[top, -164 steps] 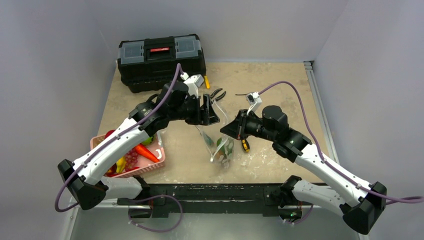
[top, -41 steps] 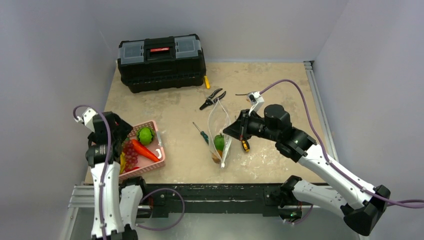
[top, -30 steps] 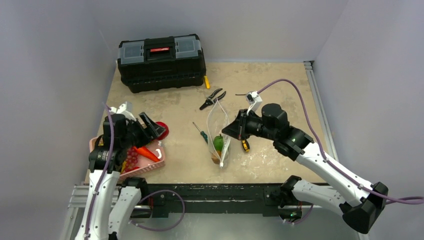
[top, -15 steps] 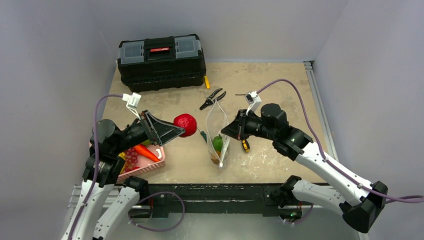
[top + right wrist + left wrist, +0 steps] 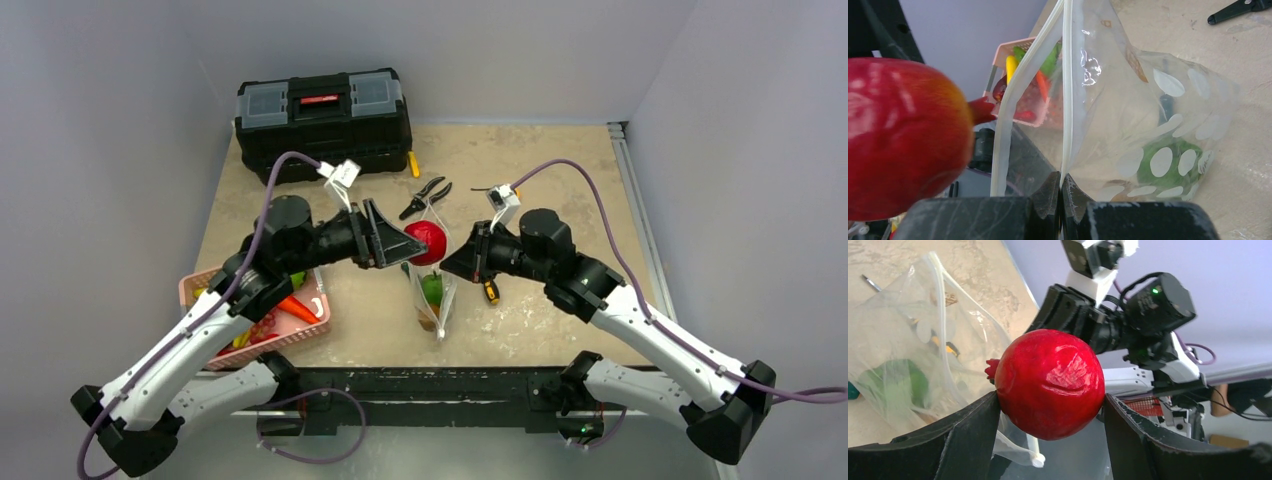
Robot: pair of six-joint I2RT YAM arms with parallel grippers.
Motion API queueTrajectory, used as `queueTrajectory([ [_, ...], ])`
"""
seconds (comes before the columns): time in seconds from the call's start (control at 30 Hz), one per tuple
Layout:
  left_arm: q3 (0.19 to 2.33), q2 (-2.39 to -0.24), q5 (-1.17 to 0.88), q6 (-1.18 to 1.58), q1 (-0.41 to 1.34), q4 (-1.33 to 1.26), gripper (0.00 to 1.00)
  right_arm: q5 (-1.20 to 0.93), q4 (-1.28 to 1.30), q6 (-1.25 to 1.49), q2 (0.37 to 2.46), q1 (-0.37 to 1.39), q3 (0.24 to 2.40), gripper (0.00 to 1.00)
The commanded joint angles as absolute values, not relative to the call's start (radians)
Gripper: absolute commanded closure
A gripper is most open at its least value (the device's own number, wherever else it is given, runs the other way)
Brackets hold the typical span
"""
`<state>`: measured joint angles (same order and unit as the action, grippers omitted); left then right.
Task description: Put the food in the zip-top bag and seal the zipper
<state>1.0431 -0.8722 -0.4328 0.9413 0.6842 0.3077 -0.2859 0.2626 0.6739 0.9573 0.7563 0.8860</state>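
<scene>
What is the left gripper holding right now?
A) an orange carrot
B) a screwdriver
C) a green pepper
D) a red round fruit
D: the left gripper has its two fingers pressed on either side of the red round fruit, next to the zip-top bag.

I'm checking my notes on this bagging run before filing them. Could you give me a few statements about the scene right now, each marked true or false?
1. The left gripper holds the red round fruit between its fingers. True.
2. The right gripper is open and holds nothing. False: it is shut on the mouth edge of the zip-top bag.
3. A green pepper lies inside the bag. True.
4. The red round fruit sits at the bottom of the bag. False: it is in the left gripper, up near the bag's mouth.
5. The toolbox has its lid open. False: the lid is closed.
</scene>
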Motion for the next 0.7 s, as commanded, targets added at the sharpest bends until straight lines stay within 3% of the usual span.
queueTrajectory([
  [0.0, 1.073, -0.913, -0.266, 0.925, 0.732, 0.278, 0.66, -0.273, 0.232, 0.681, 0.933, 0.762, 0.901, 1.0],
  [0.33, 1.226, -1.058, -0.087, 0.827, 0.798, 0.528, 0.54, -0.277, 0.219, 0.687, 0.927, 0.762, 0.882, 1.0],
  [0.47, 1.241, -1.066, -0.024, 0.794, 0.816, 0.554, 0.31, -0.278, 0.223, 0.684, 0.93, 0.762, 0.885, 1.0],
  [0.57, 1.252, -1.074, -0.029, 0.779, 0.818, 0.557, 0.28, -0.274, 0.223, 0.683, 0.922, 0.762, 0.882, 1.0],
  [0.67, 1.272, -1.077, -0.02, 0.762, 0.819, 0.58, 0.18, -0.273, 0.226, 0.681, 0.922, 0.762, 0.882, 1.0],
])
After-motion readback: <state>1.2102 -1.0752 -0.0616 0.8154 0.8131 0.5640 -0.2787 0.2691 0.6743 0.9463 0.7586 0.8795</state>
